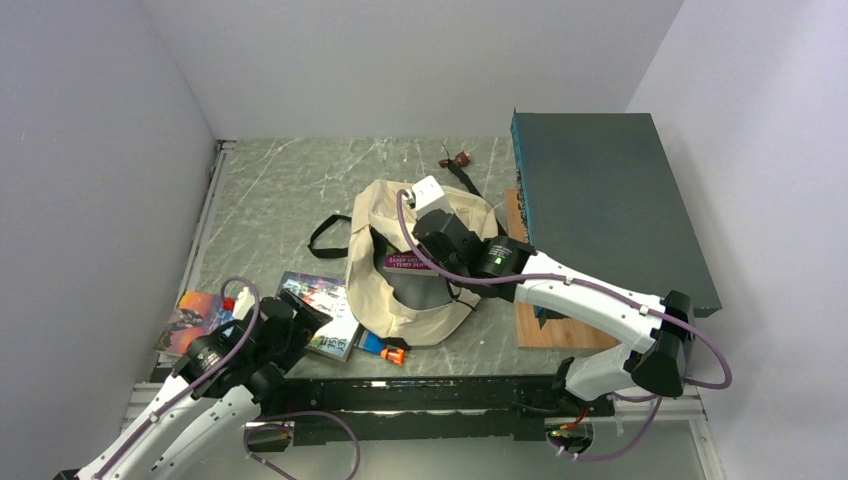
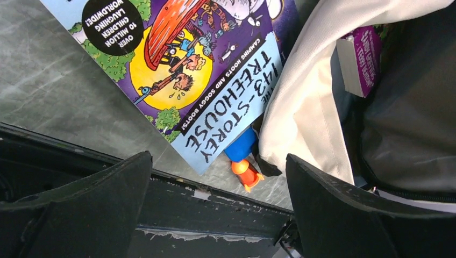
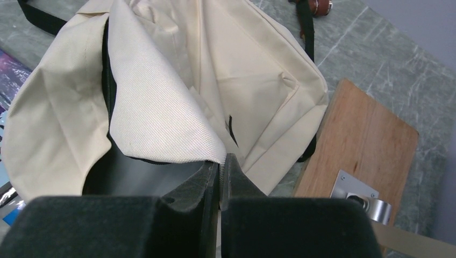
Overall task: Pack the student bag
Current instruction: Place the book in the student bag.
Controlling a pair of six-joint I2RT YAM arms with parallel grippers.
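The student bag (image 1: 372, 262) lies open-mouthed with a purple book (image 2: 361, 56) inside, and the right gripper (image 3: 221, 161) has its jaws pressed together on the edge of the bag's cream flap, the corner of the fabric running right into the pinch. Just beside the bag on its left lies the Treehouse book (image 2: 215, 91), a blue-and-orange marker (image 2: 243, 158) poking out between the two. The left gripper (image 2: 218, 160) hangs over them, jaws wide apart and holding nothing. Right of the bag sits a wooden board (image 3: 360, 145) (partly under the dark teal box (image 1: 610, 210)).
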